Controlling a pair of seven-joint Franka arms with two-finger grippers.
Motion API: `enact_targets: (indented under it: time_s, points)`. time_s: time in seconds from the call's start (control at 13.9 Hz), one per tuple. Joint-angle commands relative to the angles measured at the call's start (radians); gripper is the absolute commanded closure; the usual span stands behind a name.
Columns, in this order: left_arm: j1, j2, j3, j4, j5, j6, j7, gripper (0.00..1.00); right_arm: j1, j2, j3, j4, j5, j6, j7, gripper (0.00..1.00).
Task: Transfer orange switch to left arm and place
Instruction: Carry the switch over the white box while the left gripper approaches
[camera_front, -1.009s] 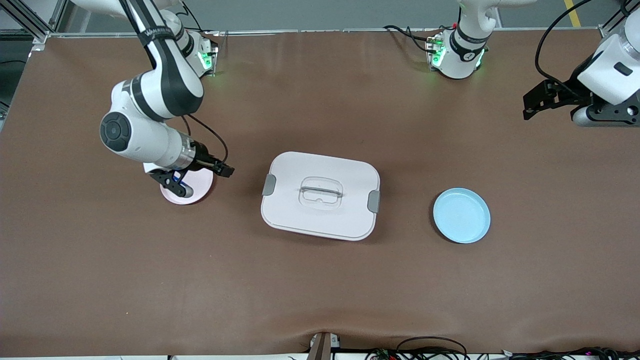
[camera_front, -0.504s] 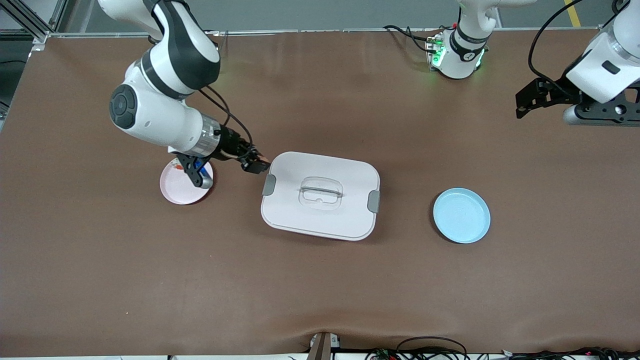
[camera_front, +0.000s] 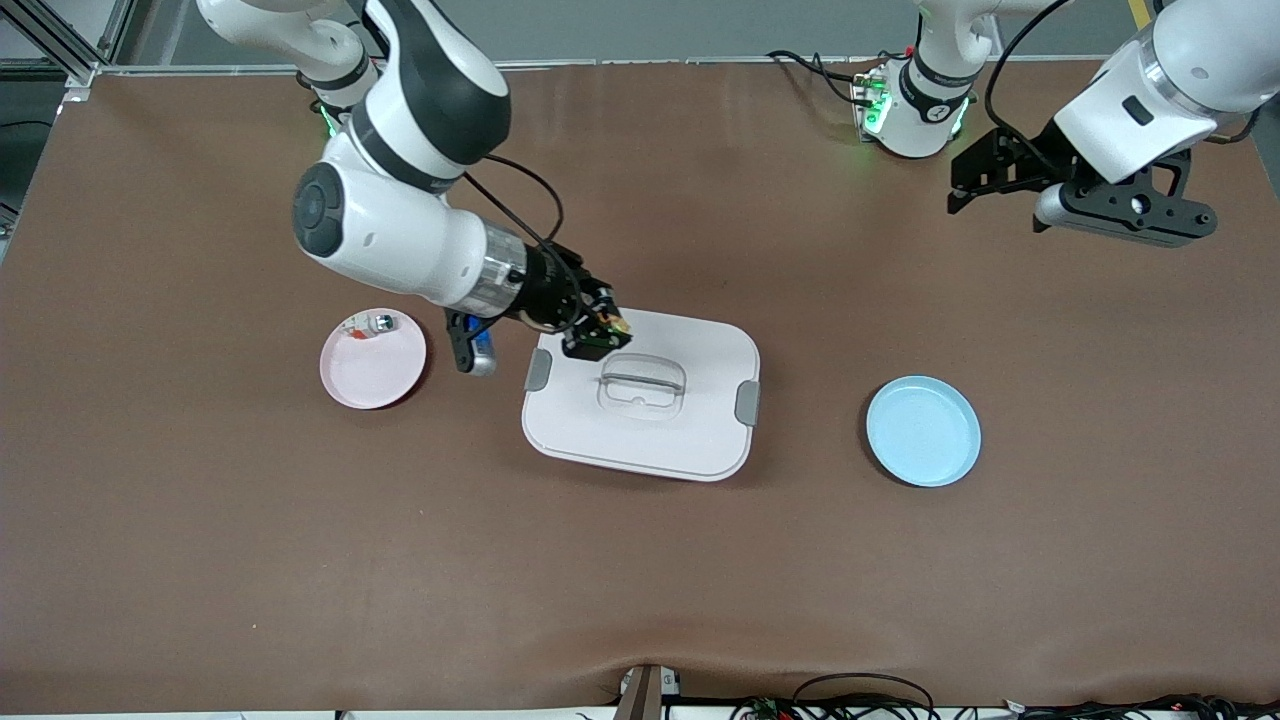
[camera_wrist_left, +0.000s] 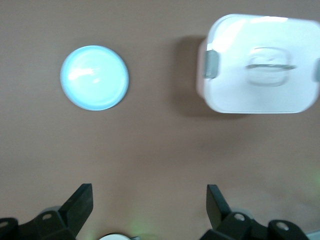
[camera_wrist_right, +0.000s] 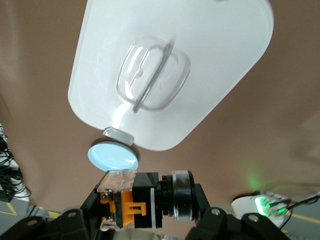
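Observation:
The orange switch (camera_front: 612, 325), a small black block with an orange face, is clamped in my right gripper (camera_front: 598, 335), which hangs over the edge of the white box (camera_front: 640, 420) on the right arm's side. In the right wrist view the switch (camera_wrist_right: 132, 202) sits between the jaws of the right gripper (camera_wrist_right: 145, 212), with the box lid (camera_wrist_right: 200, 85) and its clear handle below. My left gripper (camera_front: 968, 188) is up in the air over bare table near the left arm's base, open and empty. In the left wrist view that gripper (camera_wrist_left: 148, 195) looks down on the box (camera_wrist_left: 235, 90).
A pink plate (camera_front: 370, 378) toward the right arm's end holds a small teal-and-silver piece (camera_front: 372, 325). A blue plate (camera_front: 923, 431) lies empty toward the left arm's end, beside the box; it also shows as blue plate (camera_wrist_left: 94, 77). Cables run along the table's front edge.
My right gripper has risen off the pink plate with the switch and travelled to the box's edge. My left arm has swung in from the table's end toward its base, still open.

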Motion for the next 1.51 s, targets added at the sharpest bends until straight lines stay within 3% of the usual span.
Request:
enact_targets:
  time_s: [0.0,0.22,0.5,1.44]
  points:
    - [0.001,0.005,-0.003,0.008,-0.101,0.034,-0.002,0.0,0.014,0.113,-0.009,0.182,0.083,-0.012,0.109,1.0]
    - [-0.005,0.036,-0.006,0.01,-0.221,0.112,0.001,0.0,0.029,0.172,-0.009,0.274,0.114,0.043,0.173,1.0]
    - [-0.071,0.083,-0.013,0.014,-0.317,0.224,-0.014,0.0,0.067,0.187,-0.004,0.279,0.139,0.184,0.259,1.0]
    - [-0.122,0.169,-0.019,0.02,-0.371,0.416,-0.109,0.0,0.118,0.206,0.0,0.365,0.156,0.256,0.472,1.0]
